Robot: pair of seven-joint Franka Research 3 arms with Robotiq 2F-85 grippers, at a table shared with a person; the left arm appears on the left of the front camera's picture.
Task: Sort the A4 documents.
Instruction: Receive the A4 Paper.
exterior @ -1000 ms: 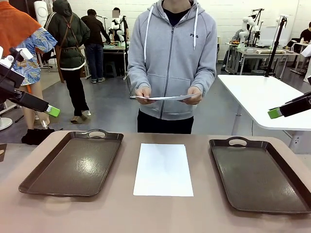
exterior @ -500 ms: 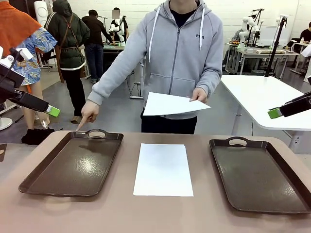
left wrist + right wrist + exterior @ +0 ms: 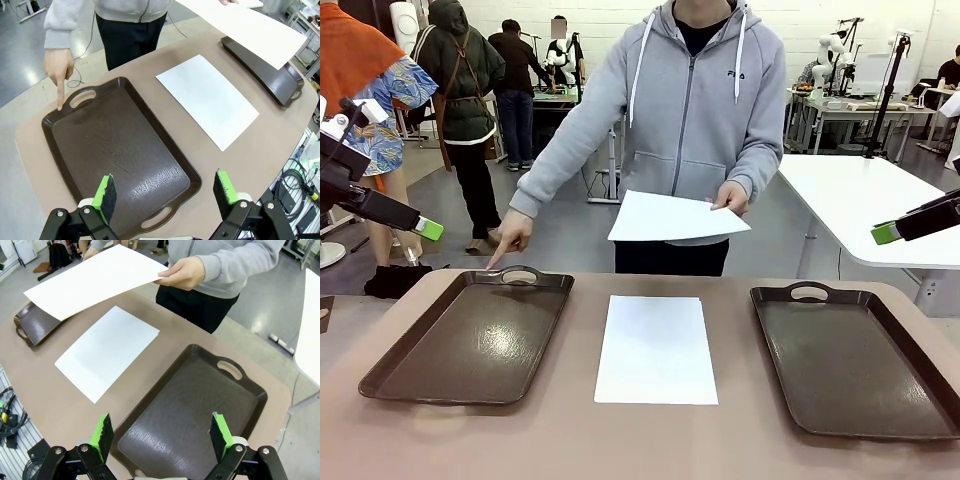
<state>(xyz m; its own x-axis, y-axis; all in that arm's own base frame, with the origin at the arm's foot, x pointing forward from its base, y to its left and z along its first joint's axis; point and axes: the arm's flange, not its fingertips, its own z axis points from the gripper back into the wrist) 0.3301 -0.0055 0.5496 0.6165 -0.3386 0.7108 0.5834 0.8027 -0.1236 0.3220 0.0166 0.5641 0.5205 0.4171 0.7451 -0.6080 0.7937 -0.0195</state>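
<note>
One white A4 sheet (image 3: pixel 656 348) lies flat on the table between two dark brown trays; it shows too as the sheet (image 3: pixel 207 98) and the sheet (image 3: pixel 107 351). The person holds more A4 documents (image 3: pixel 672 217) in one hand above the far edge, also seen as documents (image 3: pixel 95 279). The person's other hand (image 3: pixel 511 237) points a finger at the handle end of the left tray (image 3: pixel 470 336). My left gripper (image 3: pixel 166 189) hangs open above the left tray (image 3: pixel 117 145). My right gripper (image 3: pixel 162 435) hangs open above the right tray (image 3: pixel 195 407). Both hold nothing.
The right tray (image 3: pixel 855 357) sits at the table's right side. The tan table (image 3: pixel 650 430) has rounded corners. A white table (image 3: pixel 865 200) stands behind on the right. Other people stand far back on the left.
The person took one hand off the sheets, reached to the left tray's handle and points there. The held sheets tilted up. Both arms stayed still.
</note>
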